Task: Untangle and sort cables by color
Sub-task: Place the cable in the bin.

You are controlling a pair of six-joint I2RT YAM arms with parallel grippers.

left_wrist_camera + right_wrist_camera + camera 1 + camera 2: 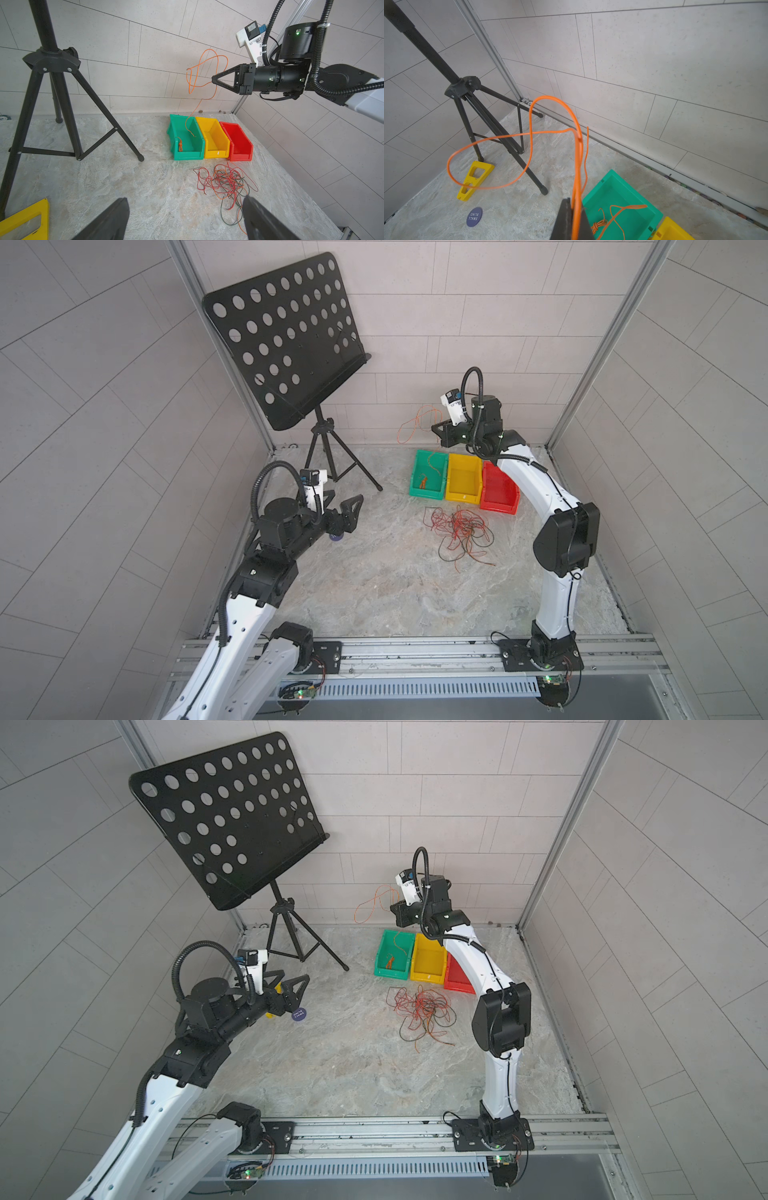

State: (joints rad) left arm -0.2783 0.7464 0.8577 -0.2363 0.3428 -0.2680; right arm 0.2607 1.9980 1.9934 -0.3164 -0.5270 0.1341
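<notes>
A tangle of red, orange and black cables (459, 533) (422, 1013) (225, 182) lies on the floor in front of three bins. Well above the green bin (424, 493) (188, 155) (623, 191), my right gripper (435, 428) (392, 909) (213, 80) (574, 207) is shut on one orange cable (415, 423) (204, 68) (529, 145). That cable loops in the air and its lower end hangs into the green bin. A small coiled orange cable (180, 145) (599, 225) lies in that bin. My left gripper (347, 499) (295, 974) (185, 199) is open and empty, left of the tangle.
A yellow bin (463, 485) and a red bin (498, 497) stand to the right of the green one. A black music stand (286, 335) on a tripod stands at the back left. A yellow wedge (475, 178) and a purple disc (474, 216) lie near my left gripper.
</notes>
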